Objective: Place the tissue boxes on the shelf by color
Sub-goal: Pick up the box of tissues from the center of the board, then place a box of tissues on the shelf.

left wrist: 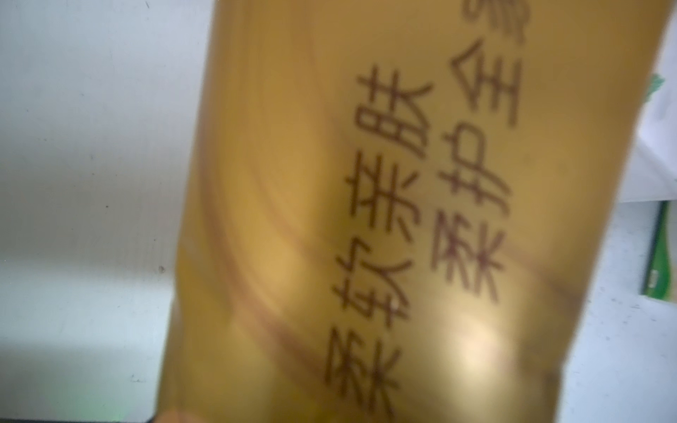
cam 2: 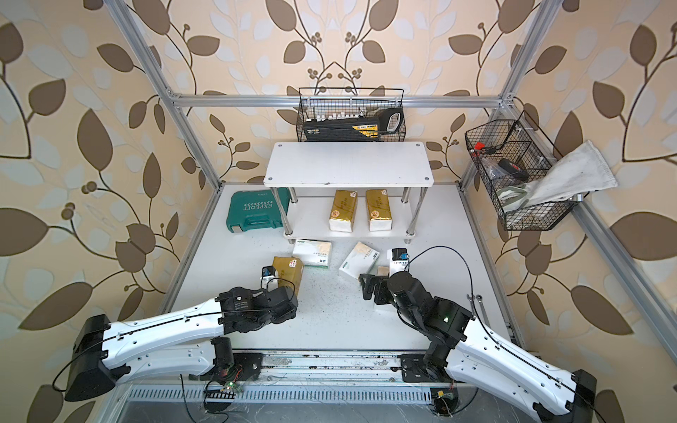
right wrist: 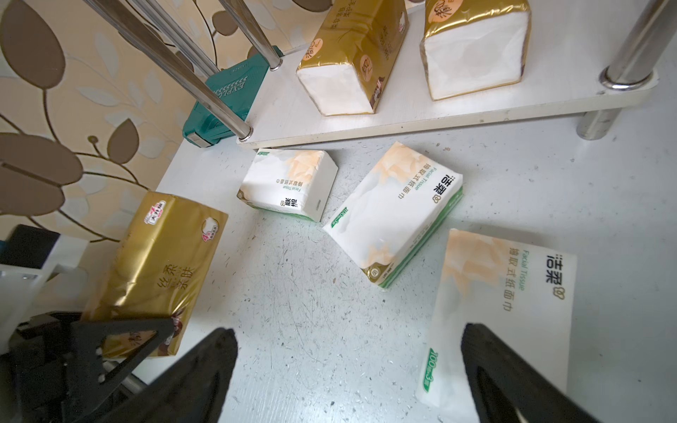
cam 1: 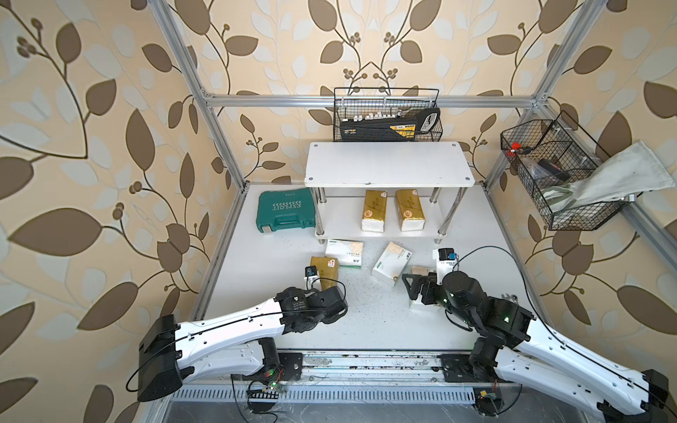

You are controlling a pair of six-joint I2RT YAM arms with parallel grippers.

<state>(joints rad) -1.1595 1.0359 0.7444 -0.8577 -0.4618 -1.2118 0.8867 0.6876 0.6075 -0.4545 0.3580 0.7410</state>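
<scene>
The shelf (cam 1: 388,163) stands at the back, with two gold tissue boxes (cam 1: 374,210) (cam 1: 409,209) side by side on its lower board (right wrist: 403,110). A third gold box (cam 1: 324,267) (left wrist: 366,183) (right wrist: 161,263) is held up off the table, and my left gripper (cam 1: 324,287) is shut on its near end. Two white boxes (cam 1: 343,253) (cam 1: 392,263) lie in front of the shelf. Another white box (right wrist: 505,293) lies partly under my right gripper (right wrist: 348,370), which is open over bare table; one finger overlaps that box's edge.
A teal tool case (cam 1: 285,212) sits left of the shelf. Black wire baskets hang behind the shelf (cam 1: 386,117) and on the right frame rail (cam 1: 553,175), the latter with a cloth draped out. A wrench (cam 1: 509,296) lies near the table's right edge.
</scene>
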